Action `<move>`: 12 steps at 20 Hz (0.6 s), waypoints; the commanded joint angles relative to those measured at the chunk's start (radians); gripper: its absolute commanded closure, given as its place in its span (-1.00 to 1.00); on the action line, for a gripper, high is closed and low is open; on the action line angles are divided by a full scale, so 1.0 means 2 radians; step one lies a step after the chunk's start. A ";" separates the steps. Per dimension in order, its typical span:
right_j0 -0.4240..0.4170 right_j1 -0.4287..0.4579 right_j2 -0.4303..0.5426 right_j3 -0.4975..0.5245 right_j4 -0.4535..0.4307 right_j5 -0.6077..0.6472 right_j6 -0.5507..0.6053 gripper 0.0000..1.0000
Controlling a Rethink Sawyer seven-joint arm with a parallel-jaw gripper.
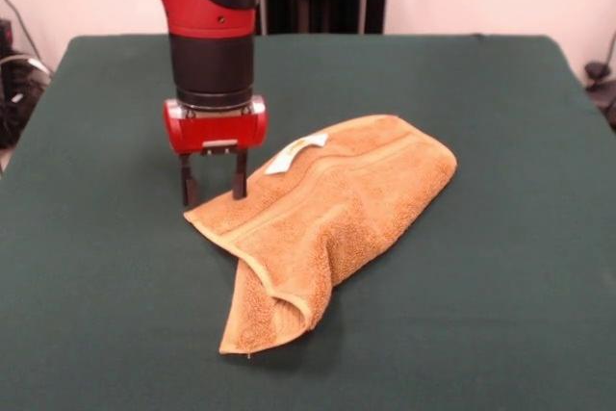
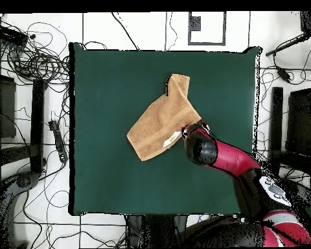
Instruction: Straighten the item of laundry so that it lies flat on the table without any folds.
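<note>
The open, empty black-fingered gripper (image 1: 214, 182) straddles the soft, limp, folded orange-tan terry towel's (image 1: 337, 214) left-of-centre corner, seemingly the best hold.

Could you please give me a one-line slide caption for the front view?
Red Sawyer gripper, jaws open, straddling a corner of the folded orange-tan terry towel on the dark green felt table.

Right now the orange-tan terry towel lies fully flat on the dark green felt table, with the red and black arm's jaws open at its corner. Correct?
Not quite. The orange-tan terry towel is folded over on itself, not flat; the front view shows a doubled flap at its near end. The rest holds: it lies on the dark green felt table, and the gripper stands open at its corner.
</note>
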 commanded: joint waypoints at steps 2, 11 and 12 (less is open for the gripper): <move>-0.023 0.064 0.114 -0.008 -0.038 -0.103 0.102 -1.00; -0.046 0.077 0.140 -0.007 -0.065 -0.125 0.113 -1.00; -0.048 0.079 0.142 -0.007 -0.067 -0.128 0.114 -1.00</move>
